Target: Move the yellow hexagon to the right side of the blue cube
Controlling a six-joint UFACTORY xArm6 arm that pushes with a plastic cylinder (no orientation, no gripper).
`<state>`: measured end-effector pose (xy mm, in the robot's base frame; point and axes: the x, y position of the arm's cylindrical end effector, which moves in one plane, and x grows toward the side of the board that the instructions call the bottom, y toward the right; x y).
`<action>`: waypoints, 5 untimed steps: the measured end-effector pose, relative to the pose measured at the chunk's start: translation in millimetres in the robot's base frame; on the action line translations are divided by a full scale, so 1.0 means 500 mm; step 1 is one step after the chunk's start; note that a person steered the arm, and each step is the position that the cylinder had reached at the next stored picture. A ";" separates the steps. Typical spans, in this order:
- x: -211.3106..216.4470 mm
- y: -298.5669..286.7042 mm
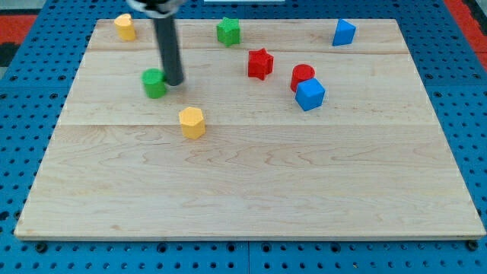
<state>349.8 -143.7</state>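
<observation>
The yellow hexagon (192,122) lies left of the board's middle. The blue cube (310,93) lies to its right, a little higher in the view, touching a red cylinder (301,74) at its upper left. My tip (174,81) is above and slightly left of the yellow hexagon, apart from it, and right beside a green cylinder (154,82) on that block's right.
A red star (260,63) lies between the hexagon and the blue cube, higher up. A green star-like block (227,31), a second blue block (344,33) and a yellow block (125,27) lie along the top edge of the wooden board (251,190).
</observation>
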 end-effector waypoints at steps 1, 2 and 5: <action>0.018 -0.137; 0.081 -0.124; 0.189 0.243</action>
<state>444.4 -22.0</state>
